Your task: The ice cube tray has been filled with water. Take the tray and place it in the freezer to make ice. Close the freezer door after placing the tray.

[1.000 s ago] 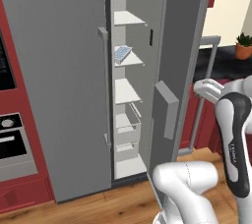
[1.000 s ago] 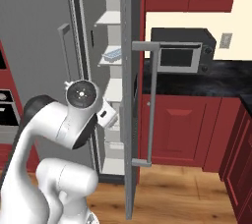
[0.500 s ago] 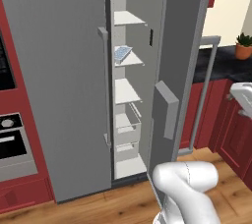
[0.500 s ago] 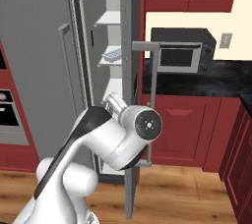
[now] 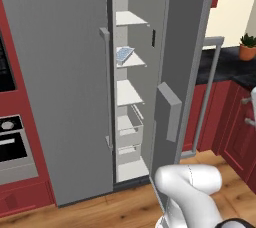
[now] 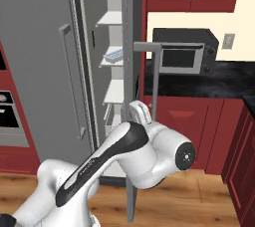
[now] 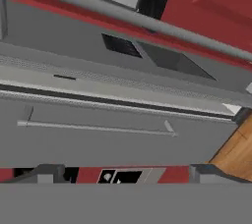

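Ice cube tray (image 5: 124, 54) sits on a mid freezer (image 5: 131, 117) shelf w/ freezer door (image 5: 182, 72) wide open, so closing remains. Gripper jaws spread, holding nothing.

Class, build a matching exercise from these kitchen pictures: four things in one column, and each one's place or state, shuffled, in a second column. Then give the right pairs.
Things:
1. tray
2. freezer door
3. microwave
4. plant

Places or states:
A. on the black counter, beside the fridge
B. on a freezer shelf
C. standing open
D. in an orange pot at the far right of the counter

Pairs: 1-B, 2-C, 3-A, 4-D
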You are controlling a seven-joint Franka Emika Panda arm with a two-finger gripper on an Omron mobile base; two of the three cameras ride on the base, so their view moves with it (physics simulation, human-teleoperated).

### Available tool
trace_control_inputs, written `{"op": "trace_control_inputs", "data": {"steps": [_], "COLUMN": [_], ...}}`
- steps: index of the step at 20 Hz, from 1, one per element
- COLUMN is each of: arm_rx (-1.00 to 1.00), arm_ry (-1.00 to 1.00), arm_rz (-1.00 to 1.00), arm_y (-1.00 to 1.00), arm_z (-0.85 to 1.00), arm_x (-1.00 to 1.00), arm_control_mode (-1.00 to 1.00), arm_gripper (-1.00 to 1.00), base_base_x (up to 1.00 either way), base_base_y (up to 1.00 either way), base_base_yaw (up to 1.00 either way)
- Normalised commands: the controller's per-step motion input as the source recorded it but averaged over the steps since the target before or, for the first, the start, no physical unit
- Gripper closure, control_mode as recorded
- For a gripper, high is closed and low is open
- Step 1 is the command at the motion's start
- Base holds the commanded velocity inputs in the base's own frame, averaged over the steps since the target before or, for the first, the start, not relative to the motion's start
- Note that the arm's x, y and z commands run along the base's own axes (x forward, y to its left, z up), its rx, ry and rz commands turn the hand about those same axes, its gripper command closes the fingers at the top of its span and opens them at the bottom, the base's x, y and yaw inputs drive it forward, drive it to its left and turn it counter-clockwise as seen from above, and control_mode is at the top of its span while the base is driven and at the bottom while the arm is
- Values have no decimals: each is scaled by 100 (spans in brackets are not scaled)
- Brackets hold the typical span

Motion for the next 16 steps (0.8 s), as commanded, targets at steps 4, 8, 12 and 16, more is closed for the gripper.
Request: {"op": "trace_control_inputs", "data": {"steps": [4,8,12,16], "arm_rx": [29,17,5,4], "arm_ry": [2,7,12,15], "arm_rz": [0,0,0,0], "arm_y": [0,-12,-29,-30], "arm_z": [-4,0,-3,-6], "arm_x": [8,36,51,54], "arm_control_mode": [-100,-100,-100,-100], "arm_gripper": [-100,-100,-100,-100], "base_base_x": [0,0,0,0], "base_base_y": [0,0,0,0], "base_base_yaw": [0,0,0,0]}}
